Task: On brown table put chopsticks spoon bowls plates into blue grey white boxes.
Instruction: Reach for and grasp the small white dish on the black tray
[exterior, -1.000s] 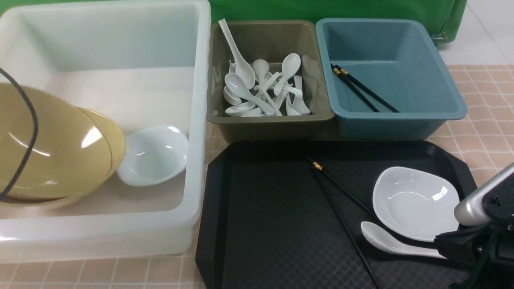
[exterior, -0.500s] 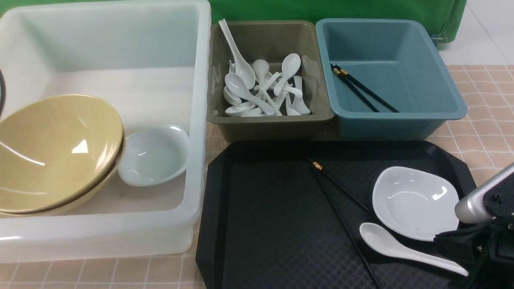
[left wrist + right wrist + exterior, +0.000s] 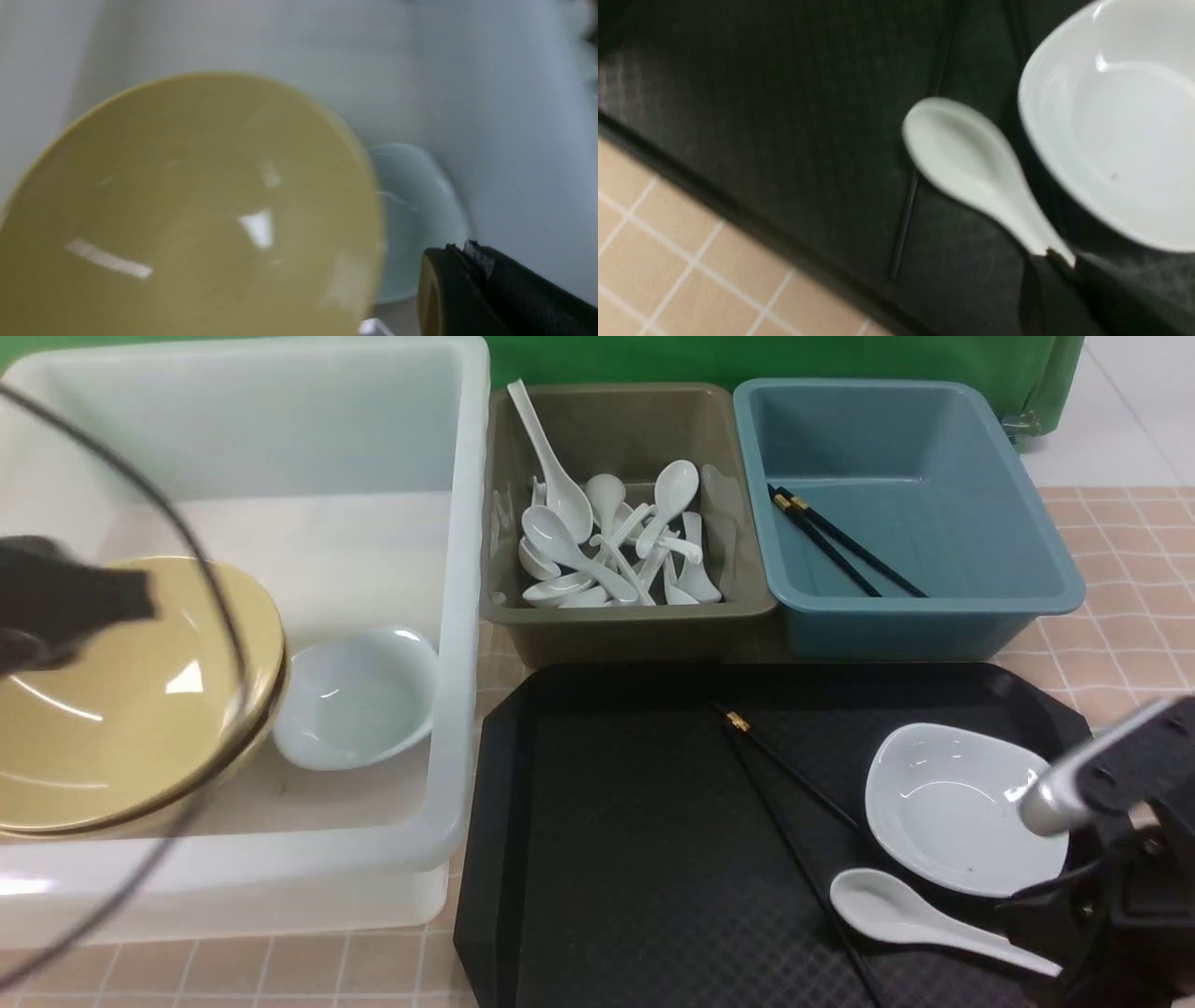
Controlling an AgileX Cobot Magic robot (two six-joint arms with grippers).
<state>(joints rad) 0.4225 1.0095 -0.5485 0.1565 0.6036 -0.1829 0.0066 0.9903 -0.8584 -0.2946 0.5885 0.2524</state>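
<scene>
Spoon lies on the black tray, handle at your right gripper; it is not gripping, but you cannot tell if it is opening. Left gripper is closed above the yellow bowls in the white box.

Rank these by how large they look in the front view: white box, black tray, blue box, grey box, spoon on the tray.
1. white box
2. black tray
3. blue box and grey box: they look nearly alike, so I do not rank them against each other
4. spoon on the tray
</scene>
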